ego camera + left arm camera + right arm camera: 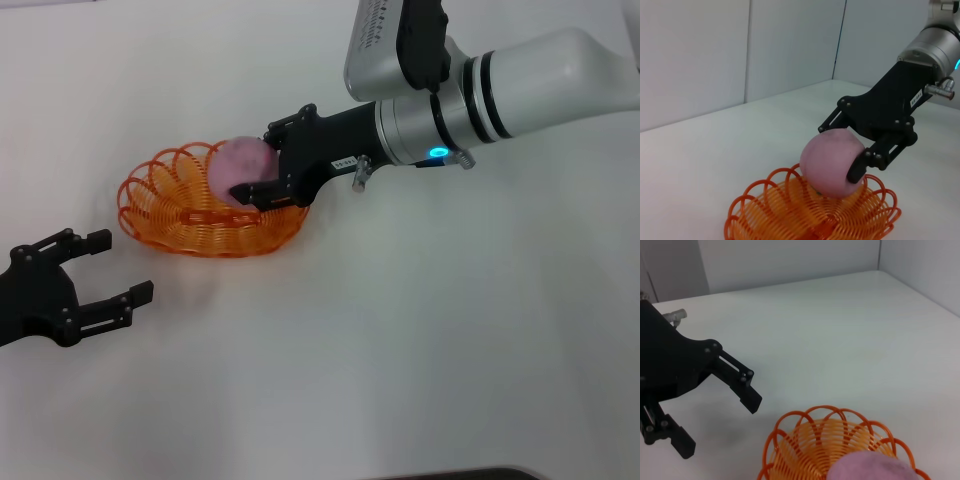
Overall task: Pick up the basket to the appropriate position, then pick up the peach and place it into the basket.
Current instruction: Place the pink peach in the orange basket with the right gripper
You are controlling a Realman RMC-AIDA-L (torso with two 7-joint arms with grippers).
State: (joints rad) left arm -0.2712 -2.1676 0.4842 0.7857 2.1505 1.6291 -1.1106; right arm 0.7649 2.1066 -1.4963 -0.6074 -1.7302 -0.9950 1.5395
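Observation:
The orange wire basket [175, 205] stands on the white table, left of centre. My right gripper [255, 163] reaches in from the right and is opening on the pink peach [238, 167], letting it go low over the basket's right half, at or just above the wires. The left wrist view shows the peach [829, 162] between the black fingers [856, 170] above the basket [785, 215]. The right wrist view shows the basket [820, 437] and the top of the peach [875, 467]. My left gripper [125, 265] is open and empty on the table, just left of and nearer than the basket.
The white table [420, 340] stretches right of and in front of the basket. Grey walls stand behind the table in the wrist views. The left gripper [720, 427] shows open in the right wrist view, beside the basket.

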